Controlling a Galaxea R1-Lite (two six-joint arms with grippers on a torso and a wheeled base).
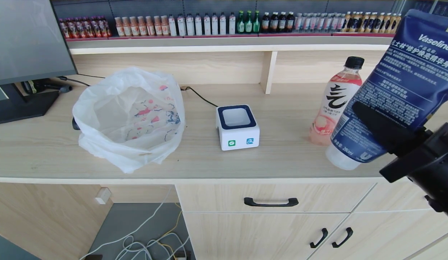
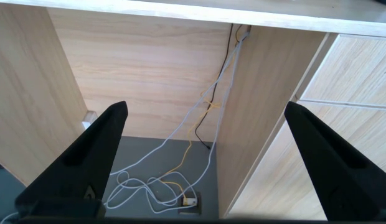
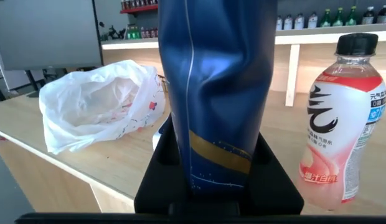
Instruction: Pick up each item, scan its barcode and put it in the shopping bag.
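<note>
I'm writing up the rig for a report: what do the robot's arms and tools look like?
Both are plain matte black, unmarked. The left tool has two long, flat fingers tapering to wedge-like tips. The right tool has similar black fingers on a blocky black wrist housing.

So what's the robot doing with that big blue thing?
The robot's right gripper is holding a blue tube up at the right end of the counter, white cap pointing down. The little white scanner sits in the middle, and the shopping bag lies open on the left. A pink bottle stands on the counter beside the tube. The left gripper is held open in front of the counter, holding nothing.
</note>
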